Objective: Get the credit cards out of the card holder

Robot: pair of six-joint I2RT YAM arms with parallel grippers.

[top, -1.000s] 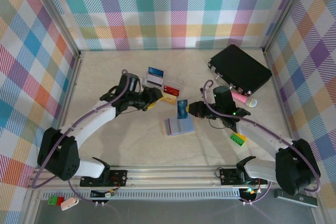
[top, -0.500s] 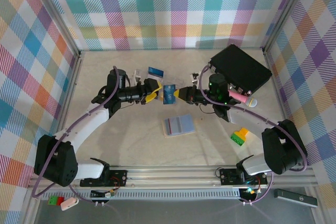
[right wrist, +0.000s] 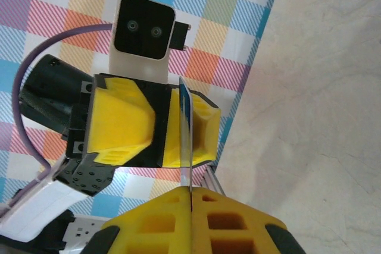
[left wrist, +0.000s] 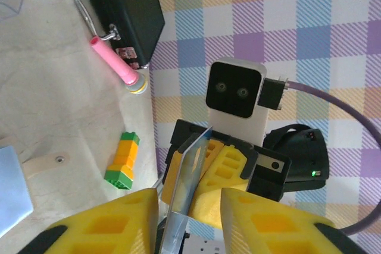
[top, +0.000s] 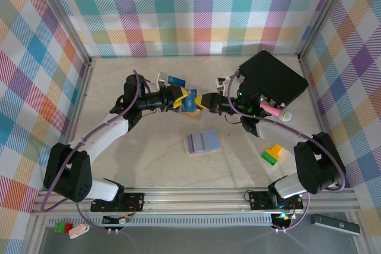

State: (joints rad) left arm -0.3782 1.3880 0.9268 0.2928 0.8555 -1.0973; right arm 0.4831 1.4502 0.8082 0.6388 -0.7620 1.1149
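Raised above the middle of the table [top: 149, 165], tip to tip: left gripper [top: 182, 99] and right gripper [top: 200, 102], with a blue card [top: 191, 106] held roughly flat between them. Right gripper: clamped tight on one end of the card, yellow fingers [right wrist: 238, 224] pressed against both faces, no gap to be seen in its own wrist view. Left gripper: jaws partly apart and astride the card's other end, not closed on it. Seen from the right wrist, one yellow pad [right wrist: 196, 129] close against one face of the card, a dark gap between the other pad and the other face. Seen from the left wrist, a clear space between the card's thin edge and one finger [left wrist: 268, 224]. Impossible to tell whether the nearer pad touches the plastic. Card clear of the table and of everything on it. Card holder [top: 203, 142] lying flat and open on the table nearer the arm bases, well apart from both grippers, its two pale blue-lavender panels side by side; contents not clear from above. Farther back on the right: a black case [top: 272, 77], closed, with a pink marker [top: 272, 110] just in front of it. Near the right arm: a small yellow-and-green toy brick [top: 271, 154]. Just behind the left gripper: another small blue card [top: 175, 80] lying flat.
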